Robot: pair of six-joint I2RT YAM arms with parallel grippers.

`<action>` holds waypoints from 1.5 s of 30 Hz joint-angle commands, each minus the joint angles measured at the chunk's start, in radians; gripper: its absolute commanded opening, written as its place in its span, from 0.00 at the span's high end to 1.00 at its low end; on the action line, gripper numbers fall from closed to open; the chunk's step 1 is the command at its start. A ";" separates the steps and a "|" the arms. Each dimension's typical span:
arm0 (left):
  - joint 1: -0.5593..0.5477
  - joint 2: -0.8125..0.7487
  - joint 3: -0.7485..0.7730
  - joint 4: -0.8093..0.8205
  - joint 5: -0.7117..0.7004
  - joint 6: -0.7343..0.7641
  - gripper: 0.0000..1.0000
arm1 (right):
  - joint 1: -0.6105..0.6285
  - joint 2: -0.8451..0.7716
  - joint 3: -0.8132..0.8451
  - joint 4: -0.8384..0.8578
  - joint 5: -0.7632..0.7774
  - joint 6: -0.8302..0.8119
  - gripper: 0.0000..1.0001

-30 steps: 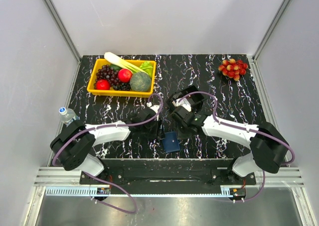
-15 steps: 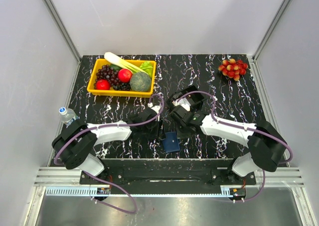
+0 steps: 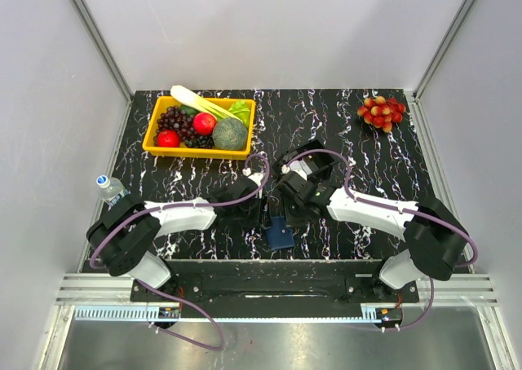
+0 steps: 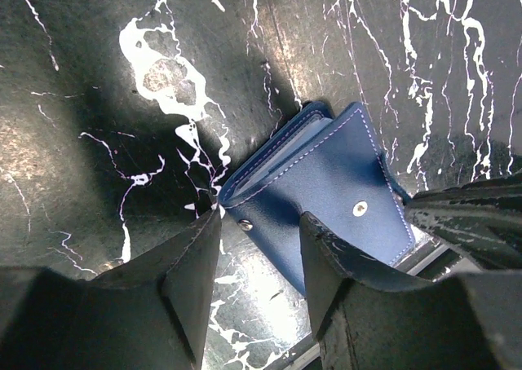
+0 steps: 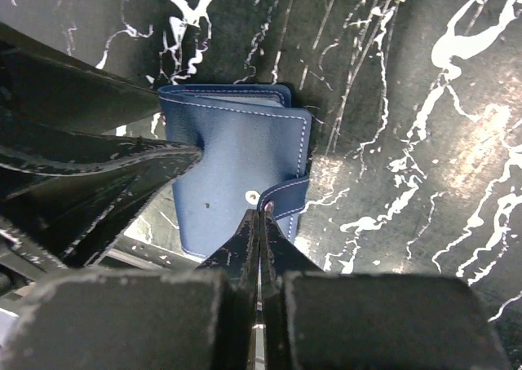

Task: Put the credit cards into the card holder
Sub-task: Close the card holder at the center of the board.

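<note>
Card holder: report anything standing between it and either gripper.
Nothing visible does. The left gripper is open astride a corner of the card holder. The right gripper is shut, its tips at the closure strap; whether they pinch it is unclear.

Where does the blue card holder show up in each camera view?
Top external: card holder at the middle of the table, by its near edge.
Left wrist: card holder centre-right.
Right wrist: card holder centre-left.
Shared landmark: the table's black, white-veined surface under it.
</note>
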 commanded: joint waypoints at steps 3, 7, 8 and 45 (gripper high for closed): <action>-0.009 0.022 0.028 0.024 -0.017 -0.009 0.53 | -0.005 0.012 0.023 0.058 -0.065 -0.001 1.00; -0.009 0.030 0.028 0.024 -0.020 -0.010 0.53 | -0.005 0.039 0.023 0.061 -0.087 -0.011 1.00; -0.011 0.033 0.029 0.024 -0.020 -0.012 0.53 | -0.005 0.047 0.024 0.058 -0.110 -0.020 1.00; -0.011 0.067 0.014 0.074 0.009 -0.030 0.57 | -0.006 0.217 0.067 0.025 -0.100 -0.052 1.00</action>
